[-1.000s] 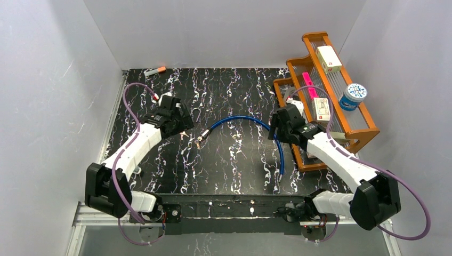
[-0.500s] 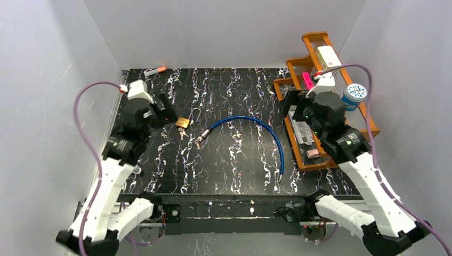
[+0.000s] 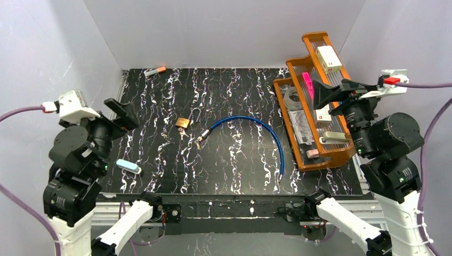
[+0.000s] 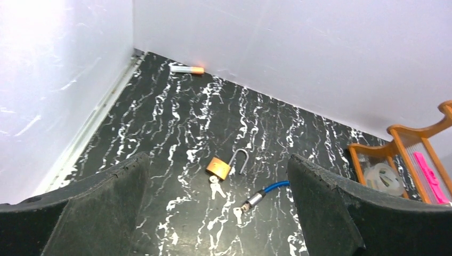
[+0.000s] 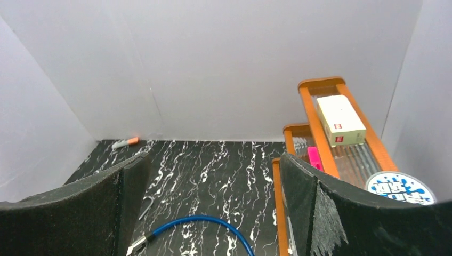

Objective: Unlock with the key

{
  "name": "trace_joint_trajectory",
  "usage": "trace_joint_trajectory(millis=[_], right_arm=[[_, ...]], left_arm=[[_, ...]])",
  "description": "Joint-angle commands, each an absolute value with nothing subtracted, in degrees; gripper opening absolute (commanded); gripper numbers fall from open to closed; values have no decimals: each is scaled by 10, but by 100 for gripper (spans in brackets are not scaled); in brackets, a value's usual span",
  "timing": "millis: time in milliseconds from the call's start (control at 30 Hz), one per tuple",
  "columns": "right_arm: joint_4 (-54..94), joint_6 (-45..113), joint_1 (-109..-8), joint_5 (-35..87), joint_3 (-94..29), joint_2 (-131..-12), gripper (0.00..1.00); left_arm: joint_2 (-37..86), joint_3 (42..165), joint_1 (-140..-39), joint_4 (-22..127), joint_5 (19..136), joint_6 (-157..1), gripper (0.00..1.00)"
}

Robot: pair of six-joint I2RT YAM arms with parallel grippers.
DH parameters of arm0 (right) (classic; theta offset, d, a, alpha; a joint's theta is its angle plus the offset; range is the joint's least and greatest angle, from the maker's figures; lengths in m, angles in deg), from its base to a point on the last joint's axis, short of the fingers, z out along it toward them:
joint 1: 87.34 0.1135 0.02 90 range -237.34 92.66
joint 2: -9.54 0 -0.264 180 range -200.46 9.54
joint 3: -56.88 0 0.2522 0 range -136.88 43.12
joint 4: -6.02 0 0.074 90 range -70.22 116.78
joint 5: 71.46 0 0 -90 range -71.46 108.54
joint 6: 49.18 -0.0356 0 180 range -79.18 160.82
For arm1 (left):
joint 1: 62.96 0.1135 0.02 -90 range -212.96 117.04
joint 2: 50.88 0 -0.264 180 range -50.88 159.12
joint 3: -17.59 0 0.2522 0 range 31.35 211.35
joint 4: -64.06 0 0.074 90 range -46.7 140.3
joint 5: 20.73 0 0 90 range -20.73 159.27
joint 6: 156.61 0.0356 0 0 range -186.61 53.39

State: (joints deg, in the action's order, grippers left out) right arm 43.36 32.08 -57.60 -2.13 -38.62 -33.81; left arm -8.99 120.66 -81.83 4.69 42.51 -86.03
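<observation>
My left pincer (image 3: 122, 113) hangs high, fingers wide apart and empty. The padlock (image 3: 183, 123) lies below, ahead and to its right, with its shackle pointing away and the key (image 3: 182, 133) just on its near side. My right pincer (image 3: 333, 95), also spread and empty, is farther off.

Looks down from high above and behind both arm bases (image 3: 234, 210) in the top view, far enough off to take in the whole counter (image 3: 240, 160). Looks from the raised left wrist down and rightward across the counter, framed by the 2 fingers of the left pincer (image 4: 217, 160). Looks from the high right wrist forward toward the back wall (image 5: 213, 64), between the fingers of the right pincer (image 5: 213, 160). Shares across all 3 views: blue cable (image 3: 256, 121), orange-capped marker (image 3: 155, 70), wooden rack (image 3: 325, 154).
</observation>
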Motion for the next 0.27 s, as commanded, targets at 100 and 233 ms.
trace_joint_trajectory(millis=[100, 233], right_arm=[[427, 347, -577, -68, -414, -322, 99], [432, 346, -577, -70, -414, -321, 99]], left_arm=[[-96, 1276, -816, -47, 369, -828, 98], [-95, 1275, -816, -54, 366, -831, 98]])
